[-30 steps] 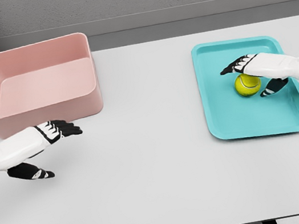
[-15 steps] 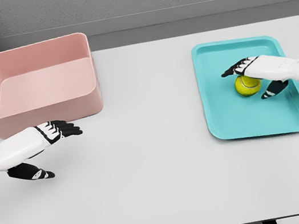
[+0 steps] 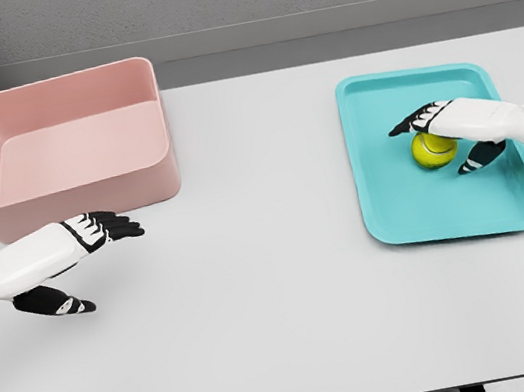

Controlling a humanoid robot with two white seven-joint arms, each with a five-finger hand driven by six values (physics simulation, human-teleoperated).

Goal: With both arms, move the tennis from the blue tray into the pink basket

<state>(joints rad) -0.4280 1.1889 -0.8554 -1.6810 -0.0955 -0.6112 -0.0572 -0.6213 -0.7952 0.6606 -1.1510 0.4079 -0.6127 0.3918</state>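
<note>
Now our right hand (image 3: 453, 130) sits over the tennis ball (image 3: 433, 150) in the blue tray (image 3: 395, 203) nr the desk's (image 3: 281, 304) right edge, fingers part-curled round it w/ thumb below; firm grip unclear. Left hand (image 3: 74, 254) hovers open, holding nothing, just in front of pink basket (image 3: 69, 194), far-left corner.

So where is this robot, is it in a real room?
Probably not a real room: it looks like a computer-made test space. There is just a plain white table, bare grey walls, a pink basket and a blue tray holding a tennis ball, all very smooth and clean.
</note>
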